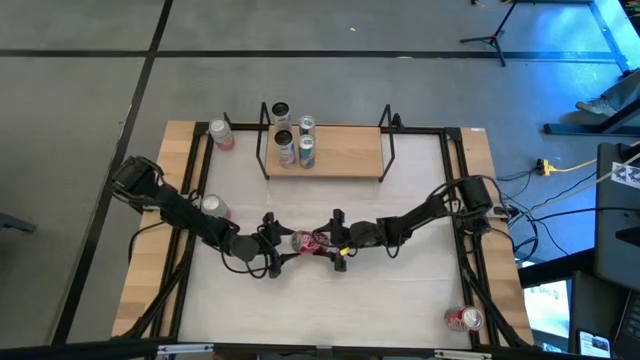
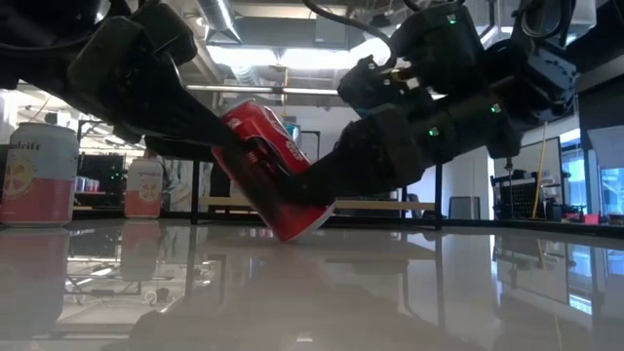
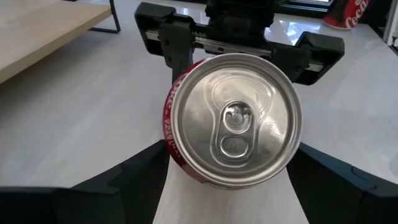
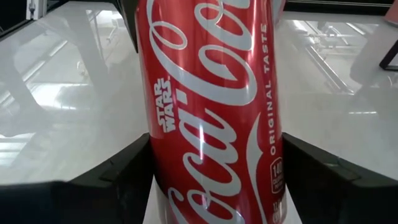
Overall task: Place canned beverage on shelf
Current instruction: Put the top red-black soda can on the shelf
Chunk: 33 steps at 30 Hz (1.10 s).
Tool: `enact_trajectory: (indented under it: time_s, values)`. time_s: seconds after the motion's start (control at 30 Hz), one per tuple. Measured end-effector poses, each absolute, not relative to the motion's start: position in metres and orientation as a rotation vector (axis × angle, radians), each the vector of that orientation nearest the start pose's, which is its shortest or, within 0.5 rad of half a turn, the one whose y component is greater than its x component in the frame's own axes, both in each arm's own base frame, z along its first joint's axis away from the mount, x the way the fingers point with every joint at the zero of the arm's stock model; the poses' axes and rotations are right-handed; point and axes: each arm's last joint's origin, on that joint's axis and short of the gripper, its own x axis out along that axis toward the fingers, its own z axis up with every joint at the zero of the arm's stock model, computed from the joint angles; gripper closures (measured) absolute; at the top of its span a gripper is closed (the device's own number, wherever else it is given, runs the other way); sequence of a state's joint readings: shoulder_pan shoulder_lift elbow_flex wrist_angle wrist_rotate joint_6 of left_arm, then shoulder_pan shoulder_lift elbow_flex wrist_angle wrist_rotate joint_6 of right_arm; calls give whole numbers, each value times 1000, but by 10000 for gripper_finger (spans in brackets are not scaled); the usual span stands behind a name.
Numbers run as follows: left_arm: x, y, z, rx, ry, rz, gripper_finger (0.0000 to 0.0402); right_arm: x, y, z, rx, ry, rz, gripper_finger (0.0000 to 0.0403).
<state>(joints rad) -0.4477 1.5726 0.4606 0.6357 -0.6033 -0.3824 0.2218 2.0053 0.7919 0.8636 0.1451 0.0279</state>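
The red cola can [image 1: 309, 241] is pinched mid-worktop, tilted with its bottom edge on the surface, well short of the shelf [image 1: 345, 152], with the left hand [image 1: 283, 243] and right hand [image 1: 331, 244] both clamped around it, so a mistimed handover release could easily get it dropped or rolled away.

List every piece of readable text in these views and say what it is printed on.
"Coca-Cola", cut off at the frame edges: red can, between both grippers.
"STAR WARS": same can.
"ORIGINAL TASTE": same can.
"140": small box low on that can; the words under it are too small.
"drift", start hidden: pale can in the low view.
"Coca", cut off at the frame edge: another red can, top right in the left wrist view.
Cans on the shelf and the other can on the table: print too small to read.
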Motion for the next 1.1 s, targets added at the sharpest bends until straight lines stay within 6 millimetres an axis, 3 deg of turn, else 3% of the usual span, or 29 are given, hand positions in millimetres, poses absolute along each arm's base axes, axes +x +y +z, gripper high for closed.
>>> enact_trajectory:
  time_s: [0.7,1.0,1.1]
  values:
    - [250,-96,139,-155,317,205,125,357,74,104,-33,312,63,112]
    - [252,-92,139,-158,316,220,127,367,67,103,68,368,-10,39]
    - [253,-91,139,-158,319,221,127,373,68,106,31,421,-11,14]
